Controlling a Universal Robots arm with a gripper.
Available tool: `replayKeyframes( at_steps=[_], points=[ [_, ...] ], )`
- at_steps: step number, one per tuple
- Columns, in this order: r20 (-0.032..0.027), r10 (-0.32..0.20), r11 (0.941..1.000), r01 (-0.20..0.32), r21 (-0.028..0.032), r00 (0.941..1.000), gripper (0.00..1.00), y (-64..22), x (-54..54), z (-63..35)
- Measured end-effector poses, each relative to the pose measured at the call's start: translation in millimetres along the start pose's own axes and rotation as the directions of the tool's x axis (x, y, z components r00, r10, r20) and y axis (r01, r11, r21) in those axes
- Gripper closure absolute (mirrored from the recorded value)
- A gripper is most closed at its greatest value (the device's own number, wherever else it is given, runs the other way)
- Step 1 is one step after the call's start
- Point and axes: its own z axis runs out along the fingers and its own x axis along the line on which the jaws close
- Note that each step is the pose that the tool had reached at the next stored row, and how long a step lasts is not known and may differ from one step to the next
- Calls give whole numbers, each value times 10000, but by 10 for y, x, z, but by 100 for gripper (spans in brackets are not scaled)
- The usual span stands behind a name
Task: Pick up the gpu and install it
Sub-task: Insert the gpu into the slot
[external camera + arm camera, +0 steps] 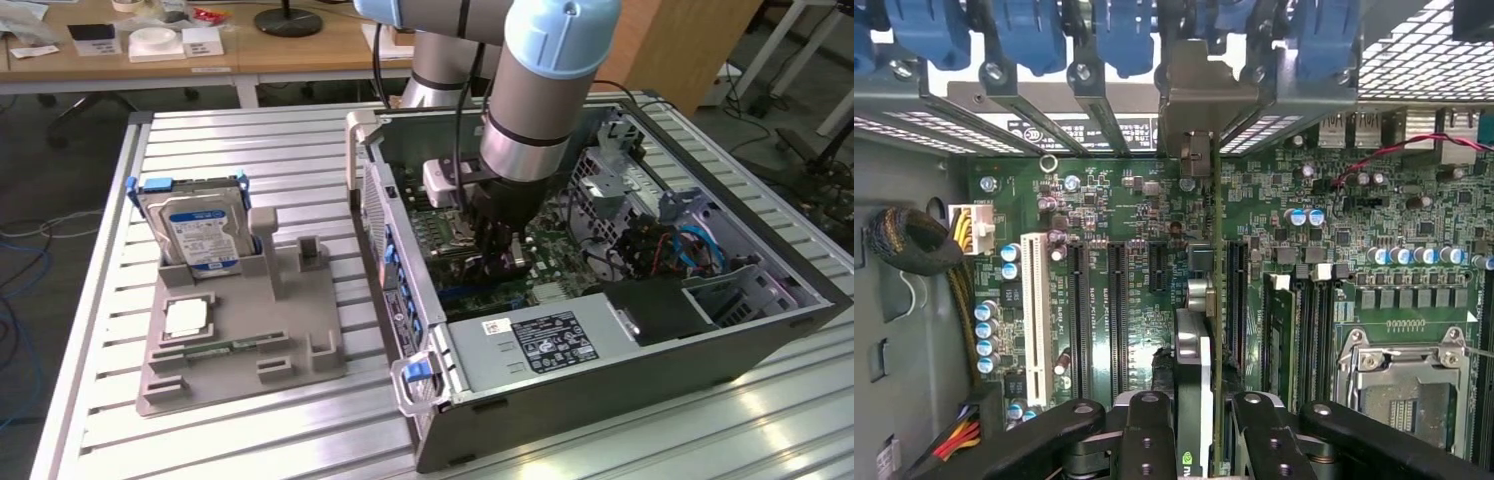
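We are in a workshop with wooden desks at the back, and a ribbed metal table (pixel 267 420) fills the front. On the table at 9 o'clock sits a grey stand (pixel 240 345) holding a hard drive (pixel 200 235). At 3 o'clock lies an open computer case (pixel 747 330), and the robot arm (pixel 534 110) reaches down into it. In the wrist view we see the gripper (pixel 1194 415) with its fingers (pixel 1146 432) pinched narrow on the card (pixel 1194 330), which stands on its thin edge. The card's metal end (pixel 1194 110) sits up at 12 o'clock, by the blue clips (pixel 1044 35) at the back of the case. The card hangs right over the green board (pixel 1124 300), lined up with a long black slot (pixel 1235 290) or very close to it; we cannot tell if it is touching. We think a few things could go wrong. If the card is a little off to one side, it could push on small parts beside the slot and bend them. If it tips, one end may go in and the other stay up. If the metal end catches the case wall, the card could slip in the fingers.
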Motion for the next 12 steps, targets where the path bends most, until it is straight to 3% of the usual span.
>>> replayKeyframes(
  at_steps=[12],
  points=[
    [1, -2, 10000, 2, 0, 10000, 73, 3, 0, 12]
  ],
)
